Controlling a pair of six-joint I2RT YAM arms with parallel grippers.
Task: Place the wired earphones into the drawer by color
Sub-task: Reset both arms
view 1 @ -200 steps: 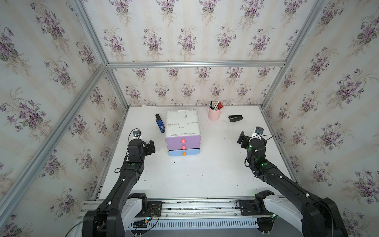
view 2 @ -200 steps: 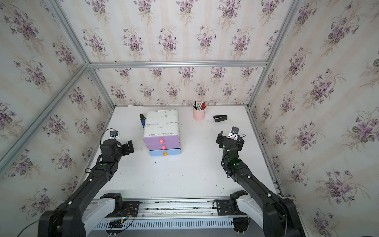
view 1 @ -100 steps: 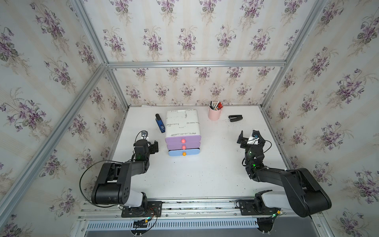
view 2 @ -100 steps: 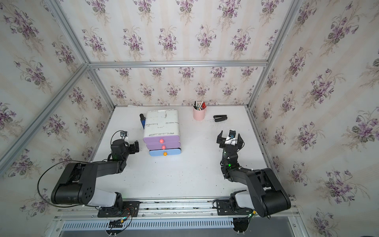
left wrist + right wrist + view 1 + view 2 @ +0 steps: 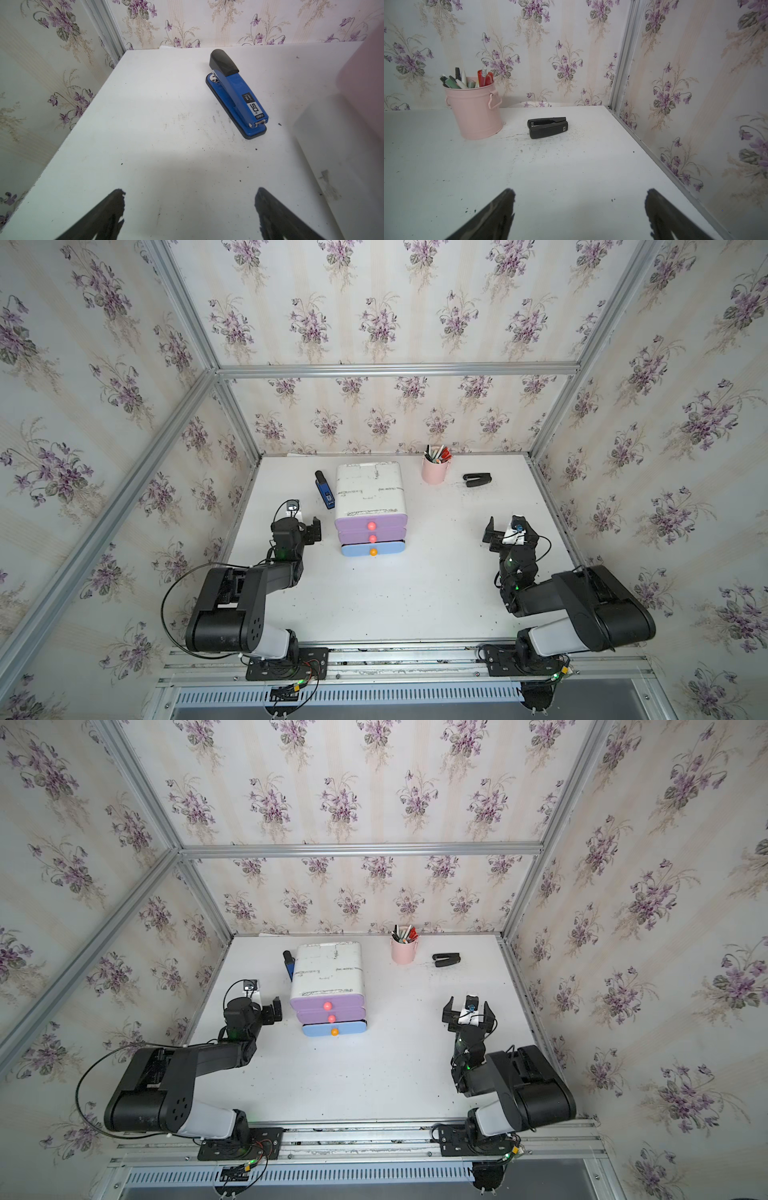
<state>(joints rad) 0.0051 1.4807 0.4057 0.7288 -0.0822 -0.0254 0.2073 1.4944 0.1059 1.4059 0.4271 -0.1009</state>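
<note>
We see the drawer unit (image 5: 370, 493) standing toward the far middle of the white table (image 5: 415, 597), its white top scuffed. Its two purple drawers (image 5: 386, 525) and the blue bottom drawer (image 5: 390, 548) face the near side, and only the purple ones look pushed in; the blue one stands slightly open. We cannot tell where the wired earphones are; no view shows them.

The left gripper (image 5: 190, 192) sits low by the left edge of the table, just left of the drawer fronts. In the left wrist view its fingers (image 5: 108, 209) stand wide apart with only bare table between them. The right gripper (image 5: 580, 191) sits toward the right side, well apart from the drawer unit. Its fingers (image 5: 496, 209) are also spread wide and hold nothing.

A blue stapler (image 5: 325, 490) lies just left of the drawer unit, toward the far side. A pink cup (image 5: 435, 472) full of pens stands to the far right of the unit. A black stapler (image 5: 478, 480) lies on the table just right of the cup. Both arms are folded back near the rail (image 5: 415, 659) at the near edge.
</note>
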